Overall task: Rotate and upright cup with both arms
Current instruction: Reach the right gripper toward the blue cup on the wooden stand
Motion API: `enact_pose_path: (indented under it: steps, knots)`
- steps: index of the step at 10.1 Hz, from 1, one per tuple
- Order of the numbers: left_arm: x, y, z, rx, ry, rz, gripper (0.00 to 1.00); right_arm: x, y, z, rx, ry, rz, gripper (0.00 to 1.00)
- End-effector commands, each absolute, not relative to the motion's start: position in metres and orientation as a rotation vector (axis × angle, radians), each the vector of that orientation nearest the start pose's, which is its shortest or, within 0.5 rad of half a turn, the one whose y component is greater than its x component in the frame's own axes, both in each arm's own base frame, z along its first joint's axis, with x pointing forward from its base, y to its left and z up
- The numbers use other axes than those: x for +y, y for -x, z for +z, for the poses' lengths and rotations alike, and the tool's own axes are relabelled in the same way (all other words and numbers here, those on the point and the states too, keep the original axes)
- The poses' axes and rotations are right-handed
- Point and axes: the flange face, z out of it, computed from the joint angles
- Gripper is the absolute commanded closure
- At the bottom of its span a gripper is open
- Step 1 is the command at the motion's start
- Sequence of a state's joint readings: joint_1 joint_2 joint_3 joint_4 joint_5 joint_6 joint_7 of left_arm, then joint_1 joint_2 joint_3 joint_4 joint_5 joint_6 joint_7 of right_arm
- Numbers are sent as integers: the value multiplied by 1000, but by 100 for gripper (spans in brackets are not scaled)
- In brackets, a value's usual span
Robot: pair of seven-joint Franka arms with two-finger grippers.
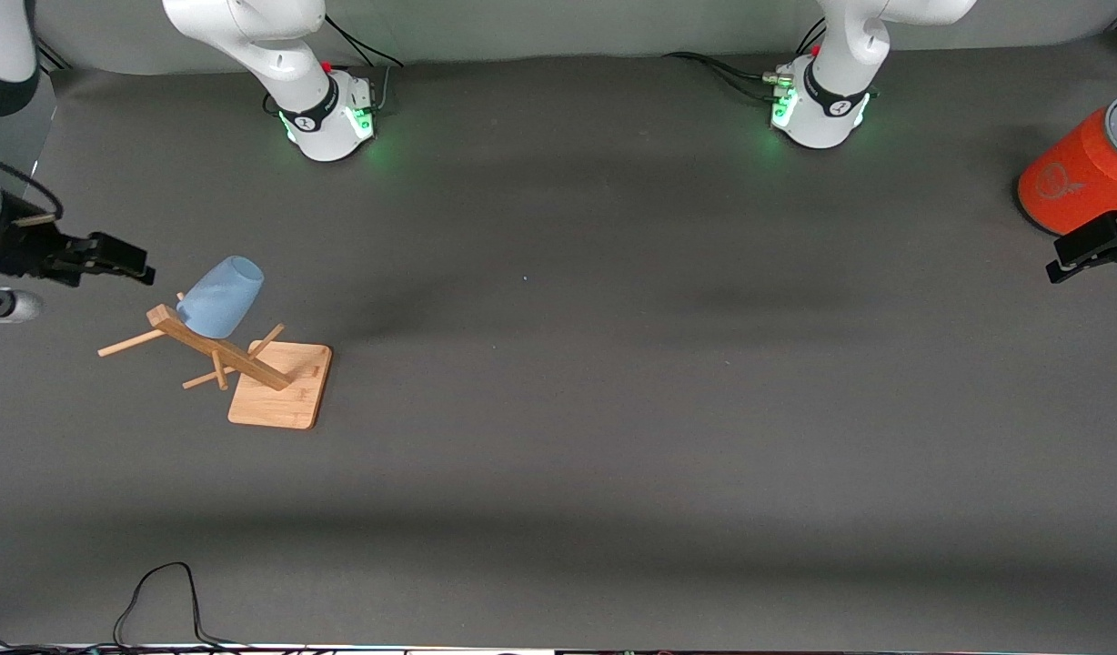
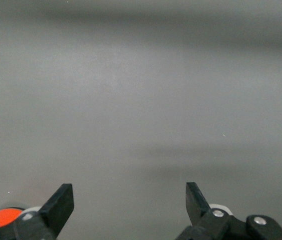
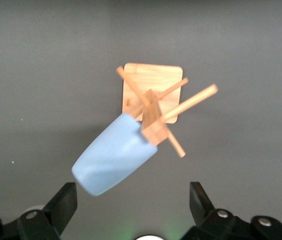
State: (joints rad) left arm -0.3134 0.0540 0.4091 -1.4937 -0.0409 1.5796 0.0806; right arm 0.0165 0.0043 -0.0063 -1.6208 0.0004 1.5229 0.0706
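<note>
- Right wrist view: the right gripper (image 3: 133, 205) has its fingers (image 3: 63, 202) spread wide with nothing between them. It hangs in the air over the bench at the right arm's end, close to the cup but not touching it.
- The cup (image 3: 115, 154) is a small pale-blue tumbler hung tilted on a peg near the top of the wooden rack (image 3: 153, 102), its closed base pointing up and outward. In the front view the cup (image 1: 220, 297) sits on the rack's upper end, with the rack's square foot (image 1: 281, 387) on the bench nearer the front camera.
- The left gripper (image 2: 130, 200) also has its fingers (image 2: 61, 202) wide and empty. It waits over the bench at the left arm's end, just beside the orange cylinder (image 1: 1081, 177), well apart from the cup.
- Task state, as I judge it: the cup is not yet taken off the rack, and nothing is upright on the dark bench (image 1: 613, 409).
- Risks: the tapered, matte wall could slide out of a grasp placed too near the narrow base. Pulling the cup sideways instead of along the peg could catch the rim and tip the light rack. A poorly aligned hand-over between the arms could drop the cup and let it roll.
</note>
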Motion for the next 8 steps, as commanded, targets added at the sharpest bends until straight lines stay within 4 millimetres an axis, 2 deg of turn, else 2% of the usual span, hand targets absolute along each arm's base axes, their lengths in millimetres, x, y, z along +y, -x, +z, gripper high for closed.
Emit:
enact_pose_path:
  steps: [1,2,3,7,8]
  knots:
    - [41,-570,641,-7,3162,-78,0,25,-522,594,188,3149,117,0]
    - [40,-569,642,-6,3166,-76,0,34,-522,594,193,3149,117,0]
    - [39,-569,642,-2,3167,-76,0,34,-523,592,303,3138,119,0]
    - [34,-568,642,8,3168,-68,0,26,-528,584,1089,2933,144,0]
    - [34,-568,642,8,3170,-69,0,23,-527,580,1204,2869,175,0]
